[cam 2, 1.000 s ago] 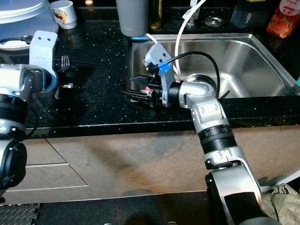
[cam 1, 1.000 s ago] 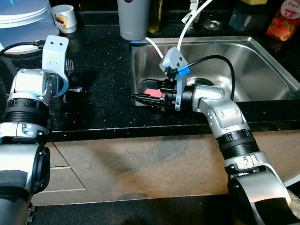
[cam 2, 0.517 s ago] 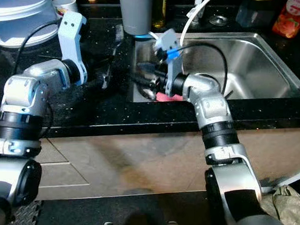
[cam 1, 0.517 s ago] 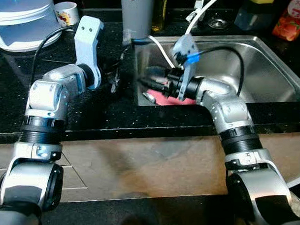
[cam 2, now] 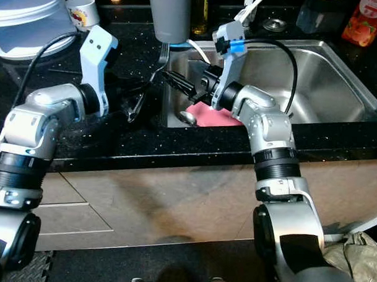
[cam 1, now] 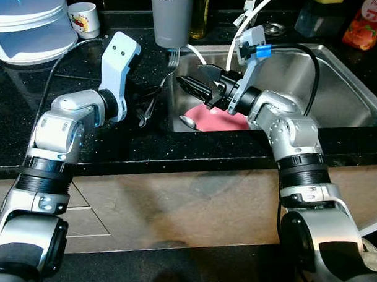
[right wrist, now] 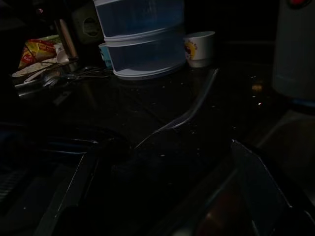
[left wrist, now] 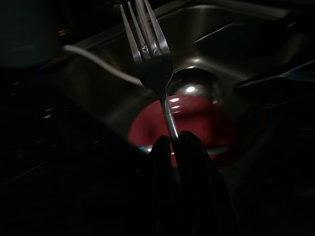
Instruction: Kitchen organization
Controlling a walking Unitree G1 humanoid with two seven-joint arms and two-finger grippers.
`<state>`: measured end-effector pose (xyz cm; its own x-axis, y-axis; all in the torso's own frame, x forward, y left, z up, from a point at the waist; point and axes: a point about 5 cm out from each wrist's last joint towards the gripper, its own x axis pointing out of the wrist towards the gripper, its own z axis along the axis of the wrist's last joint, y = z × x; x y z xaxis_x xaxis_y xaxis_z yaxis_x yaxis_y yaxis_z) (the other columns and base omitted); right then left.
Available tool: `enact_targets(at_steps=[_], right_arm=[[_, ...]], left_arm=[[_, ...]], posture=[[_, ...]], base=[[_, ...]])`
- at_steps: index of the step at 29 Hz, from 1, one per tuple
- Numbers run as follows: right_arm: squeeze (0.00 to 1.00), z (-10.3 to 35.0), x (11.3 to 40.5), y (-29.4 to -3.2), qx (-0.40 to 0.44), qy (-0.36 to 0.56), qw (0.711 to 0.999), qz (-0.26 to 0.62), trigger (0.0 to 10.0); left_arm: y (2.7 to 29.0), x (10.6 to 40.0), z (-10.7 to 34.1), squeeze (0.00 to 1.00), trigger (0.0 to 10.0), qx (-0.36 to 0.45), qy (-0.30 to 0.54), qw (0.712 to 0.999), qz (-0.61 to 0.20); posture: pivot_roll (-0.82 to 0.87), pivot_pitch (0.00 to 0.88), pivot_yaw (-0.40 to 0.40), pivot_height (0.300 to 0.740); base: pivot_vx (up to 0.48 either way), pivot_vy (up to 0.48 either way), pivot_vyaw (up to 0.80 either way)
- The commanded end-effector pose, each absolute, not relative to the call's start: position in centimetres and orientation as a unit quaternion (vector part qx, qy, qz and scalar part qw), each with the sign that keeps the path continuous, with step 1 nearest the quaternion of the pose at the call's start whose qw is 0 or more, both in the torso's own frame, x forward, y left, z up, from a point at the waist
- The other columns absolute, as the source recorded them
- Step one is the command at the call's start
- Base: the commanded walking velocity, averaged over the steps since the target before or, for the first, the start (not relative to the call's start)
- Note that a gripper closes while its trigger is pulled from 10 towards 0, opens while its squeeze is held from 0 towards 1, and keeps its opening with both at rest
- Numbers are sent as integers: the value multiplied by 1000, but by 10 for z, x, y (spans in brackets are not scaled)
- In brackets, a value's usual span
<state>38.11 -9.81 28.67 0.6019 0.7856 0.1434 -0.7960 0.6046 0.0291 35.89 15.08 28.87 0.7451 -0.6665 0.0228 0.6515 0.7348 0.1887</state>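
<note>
While both of my arms reach over the black counter [cam 1: 114, 138], the steel sink [cam 1: 339, 84] lies ahead and to my right, set into that counter. A pink mat [cam 1: 217, 120] lies on the sink floor near its left wall, and a spoon [cam 1: 188, 122] lies at the mat's left edge, touching it. Stacked clear containers [cam 1: 25, 21] stand at the far left of the counter, with a small printed cup [cam 1: 84, 20] just beside them. A grey tumbler [cam 1: 173, 17] stands at the back of the counter, near the sink's left corner.

My left gripper [left wrist: 176, 147] is pinched on the fork [left wrist: 150, 54], clamping the lower handle between both fingers. The fork runs up and away from the fingertips, tines foremost, and its head sits above the sink's left rim just below the tumbler. In the left wrist view the tines stand over the sink, with the pink mat behind the handle.

My right gripper [cam 1: 193, 87] hangs above the left end of the sink, over the mat and spoon, pointing toward the fork. Its fingers are spread apart and hold nothing. Fork and right fingertips are near each other but apart.
</note>
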Motion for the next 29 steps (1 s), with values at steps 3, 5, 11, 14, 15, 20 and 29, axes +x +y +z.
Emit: enact_targets(at_steps=[3, 5, 11, 14, 15, 20, 29], right_arm=[[1000, 292, 376, -89, 53, -63, 884, 460, 10000], [1000, 292, 374, -84, 45, -63, 880, 468, 10000], [0, 292, 375, -81, 31, -67, 885, 459, 10000], [0, 293, 375, -81, 29, -66, 887, 456, 10000], [0, 293, 375, -81, 29, -66, 887, 456, 10000], [0, 291, 374, -81, 20, -62, 891, 449, 10000], [0, 289, 376, -82, 25, -56, 896, 440, 0]], left_arm=[[148, 355, 285, 0, 0, 66, -39, 922, -380], [145, 352, 284, 0, 0, 44, -37, 916, -397], [142, 348, 283, 0, 0, 25, -31, 909, -415], [142, 348, 281, 0, 0, 31, -27, 909, -415], [142, 348, 281, 0, 0, 31, -27, 909, -415], [139, 345, 280, 0, 0, 32, -23, 903, -427], [139, 343, 280, 0, 0, 39, -22, 903, -428]], posture=[[18, 129, 22, 740], [17, 130, 24, 740], [17, 122, 26, 740], [16, 118, 24, 740], [16, 118, 24, 740], [16, 111, 26, 740], [17, 106, 27, 740]], base=[[0, 0, 0], [0, 0, 0], [0, 0, 0], [0, 0, 0], [0, 0, 0], [0, 0, 0], [0, 0, 0]])
